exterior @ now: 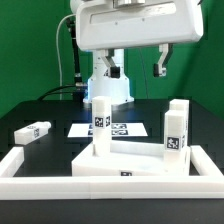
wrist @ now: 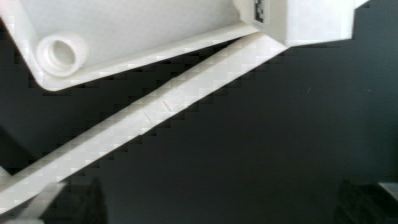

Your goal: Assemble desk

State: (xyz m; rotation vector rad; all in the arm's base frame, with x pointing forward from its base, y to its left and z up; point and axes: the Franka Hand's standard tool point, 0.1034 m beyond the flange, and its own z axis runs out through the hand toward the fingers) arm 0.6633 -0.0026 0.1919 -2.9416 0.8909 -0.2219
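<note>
Green walls back a black table where the desk panel [exterior: 125, 160] lies flat inside the border rail [exterior: 40, 180]. Well off the panel toward the exterior view's left, one leg post [exterior: 33, 131] lies loose (not yet fitted). On the panel itself two leg posts [exterior: 100, 128] stand upright, the second [exterior: 176, 128] further right. Above and behind the panel, the gripper [exterior: 138, 68] hangs spread and empty. My reading: roughly halfway, with at least one leg left.

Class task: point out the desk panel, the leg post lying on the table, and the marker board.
desk panel [exterior: 110, 163], exterior view, flat top face.
leg post [exterior: 33, 131], exterior view, middle of its side.
marker board [exterior: 118, 129], exterior view, printed tags.
</note>
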